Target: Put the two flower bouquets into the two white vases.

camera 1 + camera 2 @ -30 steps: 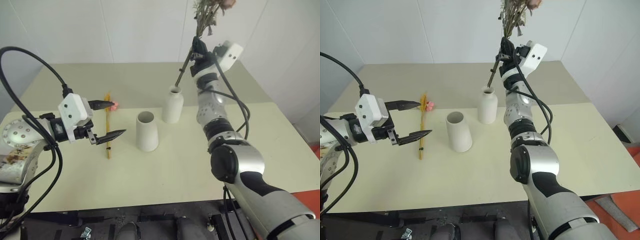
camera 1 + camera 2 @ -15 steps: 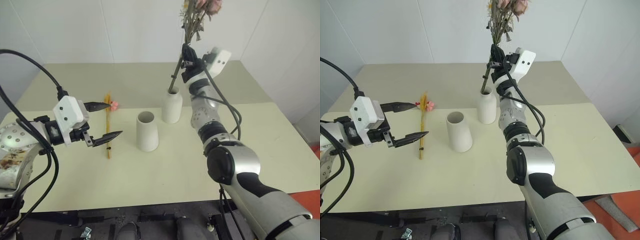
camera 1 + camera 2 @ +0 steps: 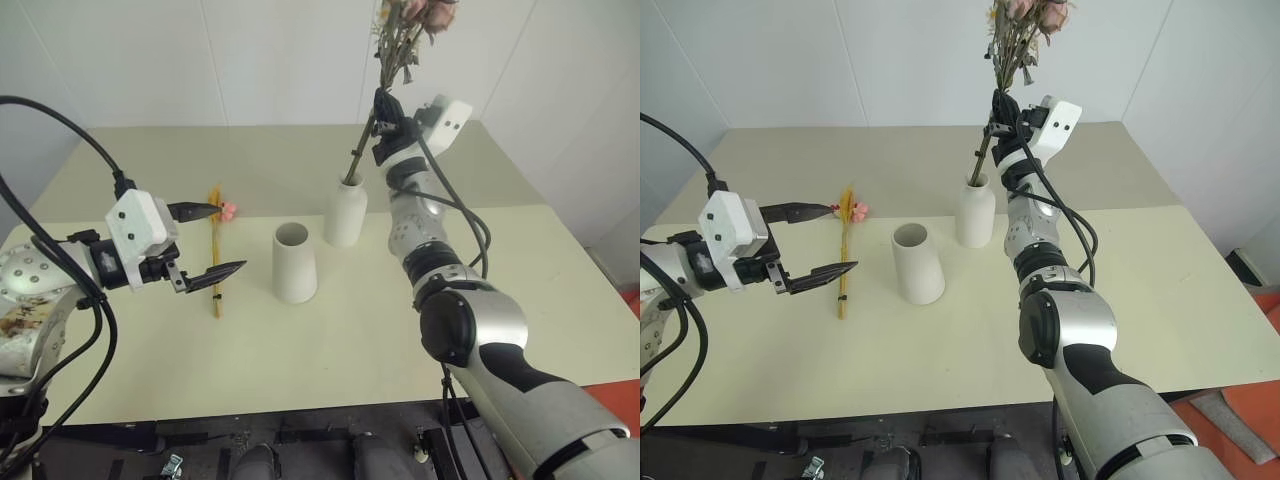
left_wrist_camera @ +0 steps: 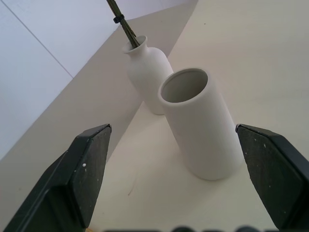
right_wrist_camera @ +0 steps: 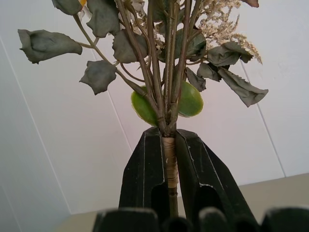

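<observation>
Right gripper (image 3: 383, 120) pinches the rose bouquet (image 3: 1018, 40) by its stem high over the bottle vase (image 3: 345, 212), stem tip in its neck, apparently lowering it in. Left gripper (image 3: 205, 243), spread, hovers beside the wheat bunch (image 3: 214, 250).

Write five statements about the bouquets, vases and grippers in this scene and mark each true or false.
1. The right gripper is shut on the stem of the fuller bouquet of pink roses and green sprigs. True.
2. The rose bouquet's stem end is in the mouth of the white narrow-necked bottle vase. True.
3. The slim bunch of golden-yellow wheat stalks with pink-red blossoms stands in the plain white tapered cone vase. False: it lies flat on the pale table, and the cone vase is empty.
4. The left gripper is shut on the wheat bunch. False: it is open, holding nothing.
5. The bottle vase lies tipped on its side. False: both vases stand upright.
</observation>
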